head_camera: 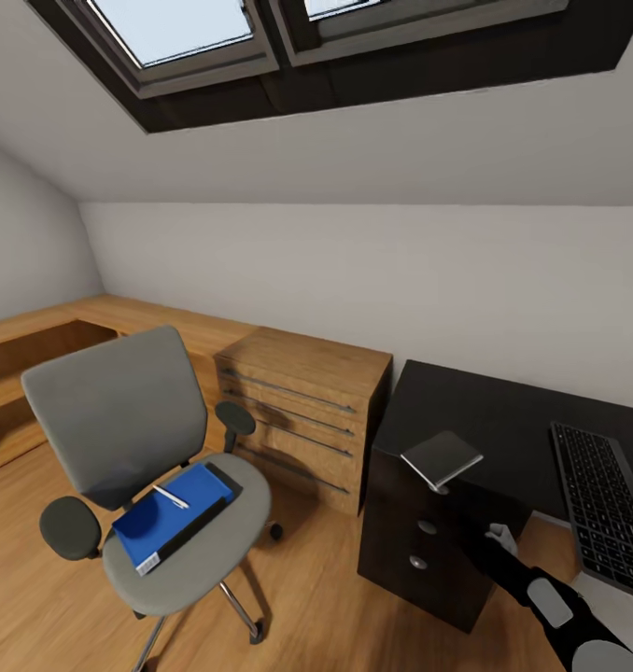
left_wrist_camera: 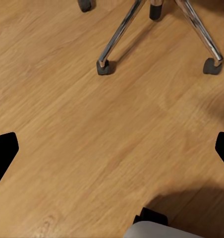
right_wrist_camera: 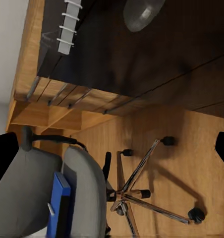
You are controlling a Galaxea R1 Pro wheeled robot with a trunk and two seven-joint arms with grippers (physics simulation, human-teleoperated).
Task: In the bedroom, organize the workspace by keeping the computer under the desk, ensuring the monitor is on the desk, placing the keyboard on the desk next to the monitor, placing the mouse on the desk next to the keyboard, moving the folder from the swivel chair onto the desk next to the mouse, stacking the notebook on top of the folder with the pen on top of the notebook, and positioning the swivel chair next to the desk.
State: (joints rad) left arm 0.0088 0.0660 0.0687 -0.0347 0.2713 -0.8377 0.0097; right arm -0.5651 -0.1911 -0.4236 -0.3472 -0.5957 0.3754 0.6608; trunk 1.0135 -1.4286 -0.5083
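Blue folder [head_camera: 172,516] w/ a pen [head_camera: 171,497] on top lies on the swivel chair [head_camera: 139,476] seat's middle, keyboard [head_camera: 604,504] at the desk [head_camera: 485,420] edge, I see both grippers' fingers spread wide, holding nothing; a careless grab could roll the pen off.

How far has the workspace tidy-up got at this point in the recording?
Done: the keyboard already lies on the black desk. In hand: nothing; the right gripper hangs by the desk's drawers, its open fingertips at the wrist view's edges, gripping nothing. Left: the blue folder, with a pen on it, is still on the swivel chair, which stands apart from the desk.
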